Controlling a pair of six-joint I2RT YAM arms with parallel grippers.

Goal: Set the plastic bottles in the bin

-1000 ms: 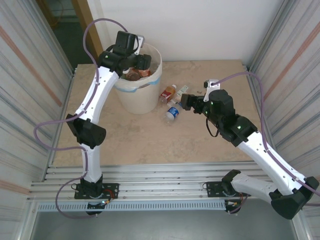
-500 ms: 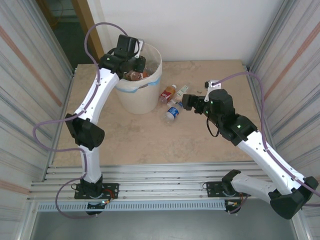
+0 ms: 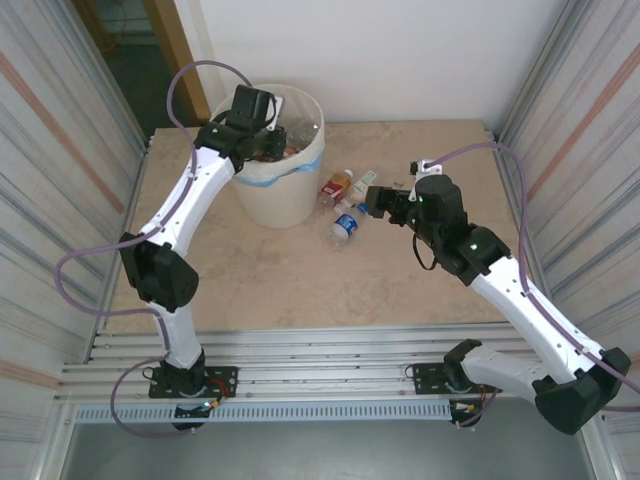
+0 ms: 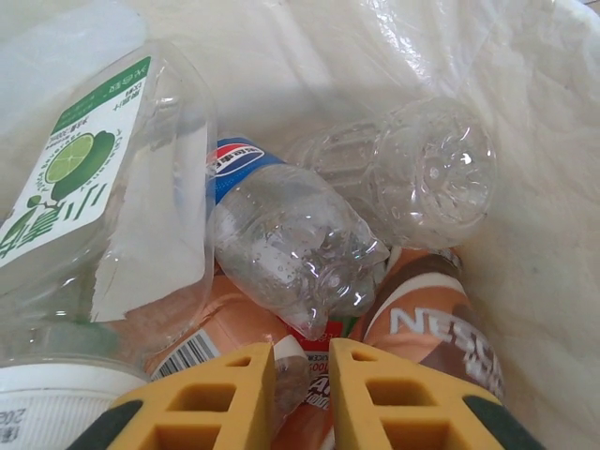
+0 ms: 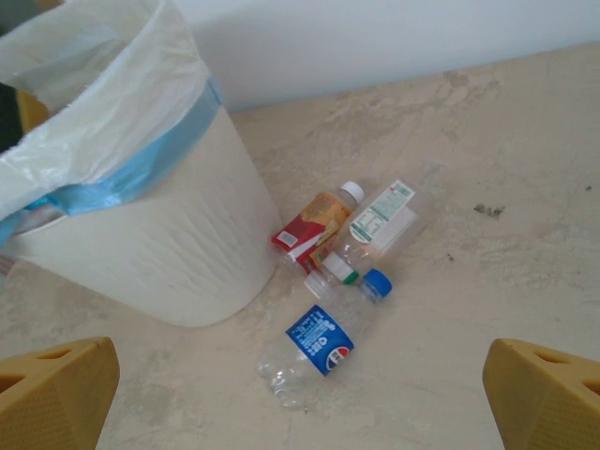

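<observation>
Three bottles (image 5: 323, 342) lie on the bench (image 3: 300, 280) at frame centre, just right of the bin (image 3: 272, 200): a red-label bottle (image 3: 337, 186), a clear bottle (image 3: 363, 182) and a blue-label bottle (image 3: 345, 227). The others are piled inside the bin, with a Pepsi bottle (image 4: 281, 234) uppermost.

The left fingers (image 4: 253, 384) have just clenched on nothing above that pile and have shifted slightly toward the bin's near side. By this evidence one drop is complete and three bottles remain.

The right fingers (image 5: 56, 389) stay spread wide, empty, and have kept their place beside the trio.

Open bench lies right of and below the bottles. The bin wall stands just beside the red-label bottle. The side walls (image 3: 70, 150) are well apart.
</observation>
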